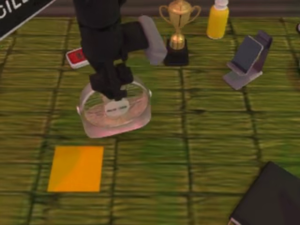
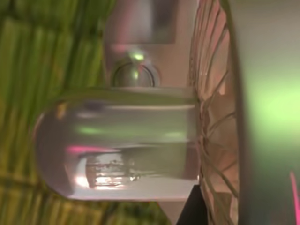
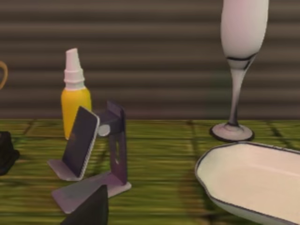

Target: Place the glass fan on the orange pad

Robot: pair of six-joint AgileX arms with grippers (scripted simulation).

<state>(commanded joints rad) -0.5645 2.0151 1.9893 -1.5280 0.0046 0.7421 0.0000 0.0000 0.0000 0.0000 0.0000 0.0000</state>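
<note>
The glass fan (image 1: 116, 110) sits left of centre on the table, grille facing the front, well apart from the orange pad (image 1: 76, 168) nearer the front left. The left gripper (image 1: 110, 87) is clamped on its rim. Rightward stand a trophy (image 1: 178, 33), yellow bottle (image 1: 218, 19) and phone stand (image 1: 247, 61)

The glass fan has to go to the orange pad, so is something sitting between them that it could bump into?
Nothing visible does. In the top view the left gripper is down on the glass fan, and the orange pad lies nearer the camera and slightly left. Only bare green mat lies between them. The trophy and yellow bottle stand behind, out of the way.
</note>
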